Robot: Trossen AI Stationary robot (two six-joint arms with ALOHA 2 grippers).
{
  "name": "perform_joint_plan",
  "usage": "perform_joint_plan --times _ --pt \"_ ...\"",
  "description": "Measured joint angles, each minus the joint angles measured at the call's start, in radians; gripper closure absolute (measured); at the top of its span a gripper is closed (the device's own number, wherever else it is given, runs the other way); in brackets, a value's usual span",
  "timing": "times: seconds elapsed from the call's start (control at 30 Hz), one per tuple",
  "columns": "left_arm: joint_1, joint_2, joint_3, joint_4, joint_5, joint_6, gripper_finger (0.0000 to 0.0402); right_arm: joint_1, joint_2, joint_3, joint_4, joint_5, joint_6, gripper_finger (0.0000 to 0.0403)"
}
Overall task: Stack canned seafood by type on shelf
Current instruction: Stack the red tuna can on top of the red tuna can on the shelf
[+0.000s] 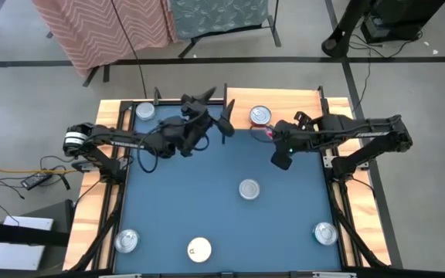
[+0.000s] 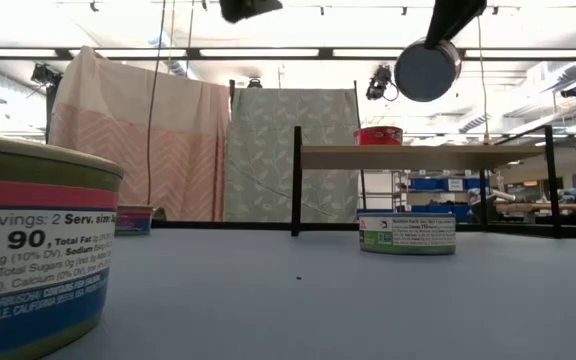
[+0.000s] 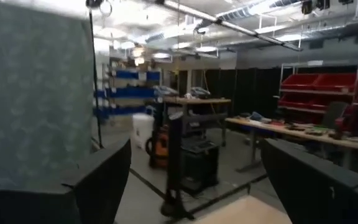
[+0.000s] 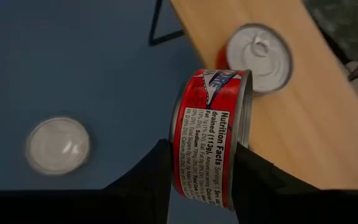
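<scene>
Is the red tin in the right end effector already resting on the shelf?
No. In the right wrist view the right end effector holds the red tin on edge above the table just off the shelf, beside another tin.

Held tin (image 4: 210, 140): red label, on edge, pinched across its flat faces, above the table just off the shelf.
Shelf (image 1: 284, 99): light wood, at the table's far edge.
Shelf tin (image 1: 260, 116): red side, silver lid, upright.
Table tins: one mid-table (image 1: 249, 188); silver ones near both front corners; white lid (image 1: 199, 249) at front edge.
</scene>
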Motion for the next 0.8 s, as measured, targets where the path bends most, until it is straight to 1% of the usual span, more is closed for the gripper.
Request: perform_joint_plan --times 0.17,0.27,0.37,0.47,0.57,0.63,0.73,0.8 --pt "0.0 -0.09 -0.157 0.001 0.005 -0.177 0.0039 -0.051 -0.001 0.047 0.007 0.003 -0.084 0.0269" --pt "0.001 -0.173 -0.285 0.008 0.041 -0.291 0.0039 -0.086 -0.001 0.076 0.006 0.003 -0.147 0.0269" --pt "0.001 -0.239 -0.408 0.022 0.116 -0.416 0.0039 -0.129 -0.001 0.092 0.009 -0.005 -0.213 0.0269" --pt "-0.004 -0.269 -0.507 0.074 0.207 -0.512 0.0039 -0.177 0.0 0.091 0.011 -0.045 -0.266 0.0269" --pt "-0.004 -0.275 -0.575 0.156 0.298 -0.559 0.0039 -0.228 0.0 0.091 0.04 -0.113 -0.315 0.0269" --pt "-0.003 -0.273 -0.614 0.196 0.383 -0.591 0.0039 -0.261 0.001 0.091 0.067 -0.158 -0.342 0.0269" --pt "0.004 -0.273 -0.667 0.264 0.497 -0.651 0.0039 -0.298 0.002 0.091 0.077 -0.181 -0.395 0.0269" --pt "0.01 -0.273 -0.71 0.313 0.536 -0.697 0.0039 -0.316 0.002 0.091 0.081 -0.181 -0.436 0.0269"
